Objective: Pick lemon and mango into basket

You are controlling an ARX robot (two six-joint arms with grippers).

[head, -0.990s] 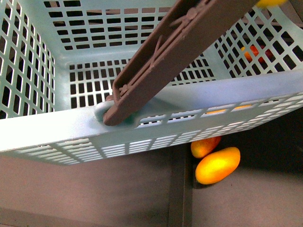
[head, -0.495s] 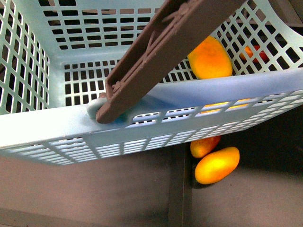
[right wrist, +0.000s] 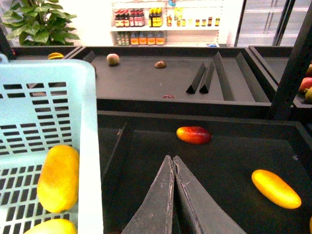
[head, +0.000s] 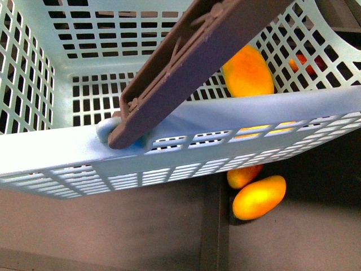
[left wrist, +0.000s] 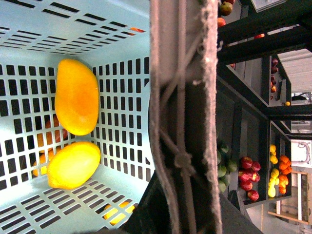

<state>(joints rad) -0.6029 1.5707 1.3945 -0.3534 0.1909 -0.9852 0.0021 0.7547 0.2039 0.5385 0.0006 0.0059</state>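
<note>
The turquoise basket [head: 62, 158] hangs tilted close in the front view, its brown handle [head: 192, 62] slanting across it. My left gripper [left wrist: 183, 214] is shut on that handle [left wrist: 183, 97]. On the basket's slotted floor lie the deep yellow-orange mango [left wrist: 76, 96] and, right beside it, the smaller yellow lemon [left wrist: 73, 165]. The front view shows the mango [head: 248, 70] behind the near wall; the lemon is hidden there. My right gripper [right wrist: 171, 158] is shut and empty over a dark bin, just outside the basket's rim [right wrist: 87, 146], with the mango [right wrist: 58, 178] and lemon [right wrist: 51, 226] inside.
Dark shelf bins lie under and beyond the basket. A red-blushed mango [right wrist: 194, 134] and a long pale yellow mango [right wrist: 276, 188] rest in the bin below my right gripper. Two more mangoes [head: 259, 196] show under the basket. Racks of apples and other fruit [left wrist: 251, 170] stand further off.
The mango, only at the frame's top edge a second ago, has landed inside the basket. The basket and its handle have swung slightly to the left.
</note>
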